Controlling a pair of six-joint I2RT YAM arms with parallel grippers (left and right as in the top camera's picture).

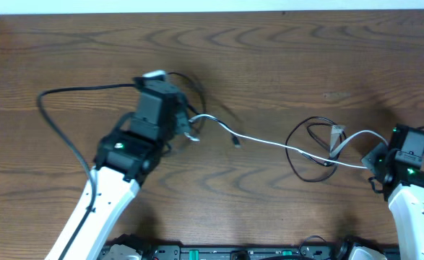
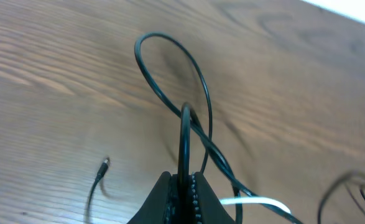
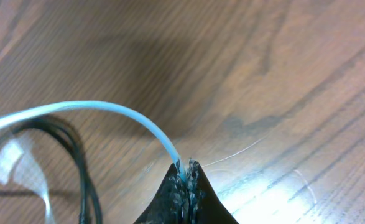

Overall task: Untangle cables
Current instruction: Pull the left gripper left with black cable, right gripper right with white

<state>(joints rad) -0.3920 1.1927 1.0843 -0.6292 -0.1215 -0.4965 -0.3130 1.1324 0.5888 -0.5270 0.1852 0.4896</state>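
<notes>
Here, the left jaws are pinched tight on a black cable [image 2: 185, 140], whose thin loop rises out of them and arcs above the wooden surface [image 1: 269, 58], left of centre and toward the far edge. The right jaws, close to the right edge, are clamped on the white cable [image 3: 107, 109]. That white cord stretches between the two arms across the middle of the surface, crossing a loose black coil [image 1: 309, 148] lying near the right jaws. A small plug end [image 1: 237, 142] sits near the centre.
</notes>
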